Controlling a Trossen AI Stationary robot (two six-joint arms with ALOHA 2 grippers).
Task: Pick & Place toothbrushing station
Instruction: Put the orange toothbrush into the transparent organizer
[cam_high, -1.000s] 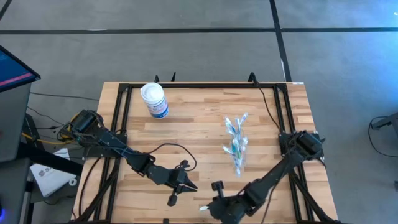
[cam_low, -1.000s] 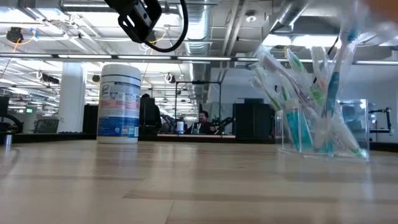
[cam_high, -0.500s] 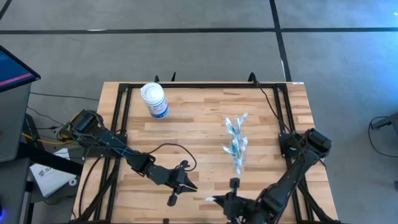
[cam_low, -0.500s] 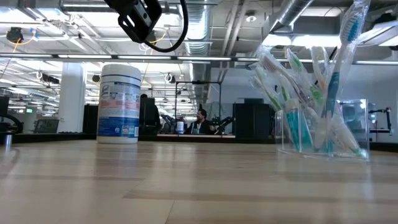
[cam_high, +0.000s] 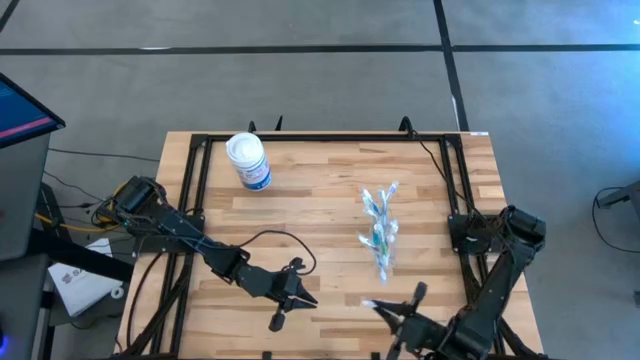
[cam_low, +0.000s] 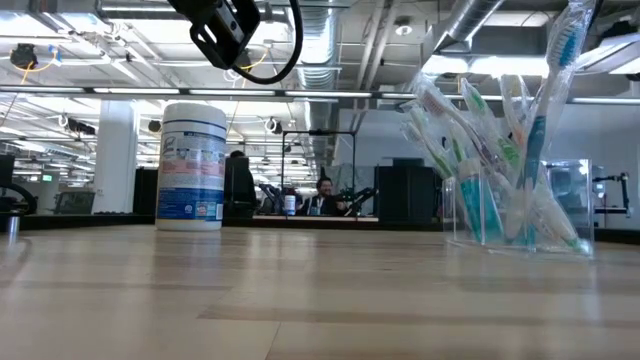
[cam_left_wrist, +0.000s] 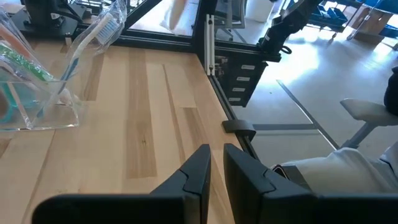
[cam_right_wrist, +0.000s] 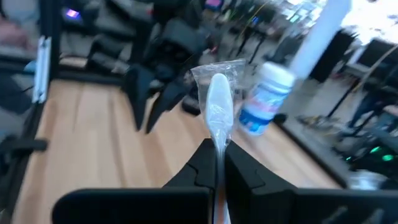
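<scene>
The right gripper (cam_right_wrist: 217, 163), near the worktop's (cam_high: 320, 200) front edge, has its fingers (cam_right_wrist: 200, 163) clamped on a wrapped toothbrush (cam_right_wrist: 218, 106) that sticks up between them. The clear cup (cam_high: 381, 232) of toothbrushes stands just beyond it. The left gripper (cam_left_wrist: 216, 163) waits with fingers nearly together, empty.

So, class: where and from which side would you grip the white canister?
Grip the canister around its straight round wall, below the lid, coming in level from the table's open middle. It stands upright and alone; the wide lid looks harder to pinch from above.
</scene>
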